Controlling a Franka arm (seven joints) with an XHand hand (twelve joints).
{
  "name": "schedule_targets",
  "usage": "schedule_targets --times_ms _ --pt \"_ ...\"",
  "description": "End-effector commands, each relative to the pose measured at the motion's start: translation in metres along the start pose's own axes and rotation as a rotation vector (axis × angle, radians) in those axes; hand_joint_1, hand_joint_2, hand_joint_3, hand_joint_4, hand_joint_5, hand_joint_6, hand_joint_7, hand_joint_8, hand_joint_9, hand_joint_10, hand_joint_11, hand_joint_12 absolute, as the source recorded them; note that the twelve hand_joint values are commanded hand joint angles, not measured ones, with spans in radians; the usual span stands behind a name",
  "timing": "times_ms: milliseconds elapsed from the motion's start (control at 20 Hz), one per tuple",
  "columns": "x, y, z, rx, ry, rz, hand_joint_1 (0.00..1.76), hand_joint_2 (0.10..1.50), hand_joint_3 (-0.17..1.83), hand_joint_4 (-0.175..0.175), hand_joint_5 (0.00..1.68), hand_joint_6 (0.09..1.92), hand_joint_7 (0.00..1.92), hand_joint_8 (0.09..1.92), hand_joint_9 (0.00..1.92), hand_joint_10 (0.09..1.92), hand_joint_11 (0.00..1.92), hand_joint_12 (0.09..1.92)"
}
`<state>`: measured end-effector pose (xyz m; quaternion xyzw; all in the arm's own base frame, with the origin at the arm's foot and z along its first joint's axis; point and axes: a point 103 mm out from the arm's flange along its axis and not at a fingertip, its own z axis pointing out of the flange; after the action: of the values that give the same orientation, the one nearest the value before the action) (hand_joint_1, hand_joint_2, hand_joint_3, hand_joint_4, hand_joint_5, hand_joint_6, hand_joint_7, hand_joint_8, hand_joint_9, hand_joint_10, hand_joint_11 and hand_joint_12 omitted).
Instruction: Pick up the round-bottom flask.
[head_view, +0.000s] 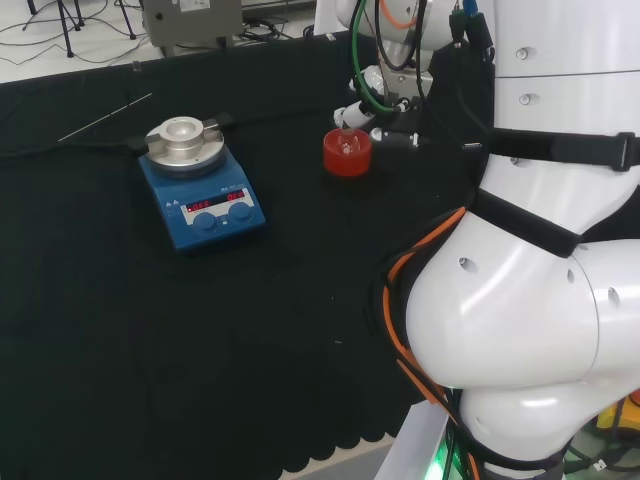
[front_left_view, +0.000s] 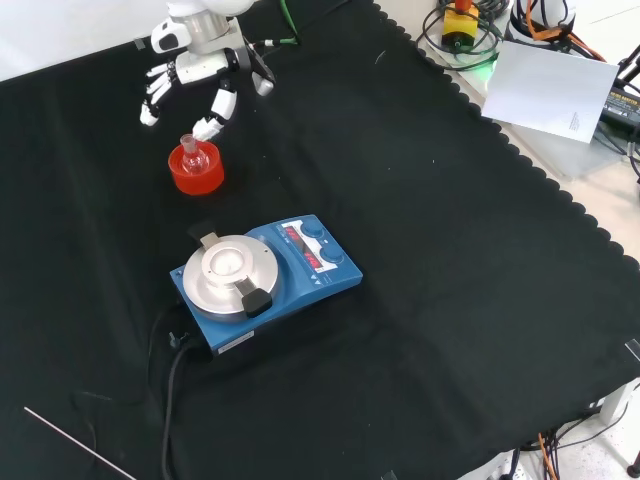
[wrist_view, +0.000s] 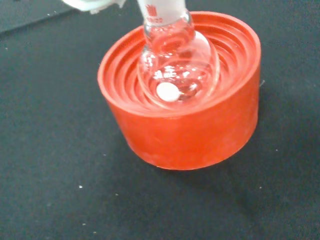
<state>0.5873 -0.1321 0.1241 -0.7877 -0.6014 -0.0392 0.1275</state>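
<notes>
Fingers (front_left_view: 222, 105) spread and relaxed, holding nothing; hand (front_left_view: 205, 62) hovers just above and behind the round-bottom flask (front_left_view: 193, 155) in the front view. Flask sits upright in red ribbed stand (front_left_view: 196, 172), a small white bead (wrist_view: 168, 91) inside. Blue hotplate (front_left_view: 265, 278) stands apart, nearer the camera.

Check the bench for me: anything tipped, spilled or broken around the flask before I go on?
Nothing stands out. The round-bottom flask sits upright in its red ribbed stand, unbroken, with dry cloth around it. The hand is open beside it.
</notes>
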Motion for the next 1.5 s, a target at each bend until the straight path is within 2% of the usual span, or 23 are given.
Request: schedule_targets --times_ms 50,500,850,950,1400,1500 --pt "-0.011 0.005 0.01 0.023 -0.004 0.008 0.82 0.71 0.57 -0.069 0.56 0.09 0.24 0.7 0.4 0.7 0.01 1.37" --pt "-0.014 0.006 0.019 0.041 -0.012 -0.002 0.82 0.7 0.58 -0.066 0.59 0.09 0.25 0.69 0.4 0.7 0.01 1.36" --pt "-0.009 0.004 0.025 0.058 -0.022 -0.016 0.82 0.7 0.58 -0.061 0.66 0.11 0.25 0.69 0.4 0.7 0.03 1.36" --pt "0.001 0.002 0.032 0.059 -0.024 -0.015 0.83 0.7 0.58 -0.06 0.67 0.12 0.25 0.69 0.4 0.7 0.03 1.36" --pt "0.005 0.002 0.031 0.05 -0.039 -0.017 0.83 0.69 0.59 -0.061 0.73 0.17 0.26 0.68 0.41 0.69 0.04 1.36" --pt "0.006 0.002 0.031 0.045 -0.041 -0.015 0.83 0.69 0.59 -0.062 0.7 0.31 0.27 0.67 0.42 0.68 0.04 1.36"
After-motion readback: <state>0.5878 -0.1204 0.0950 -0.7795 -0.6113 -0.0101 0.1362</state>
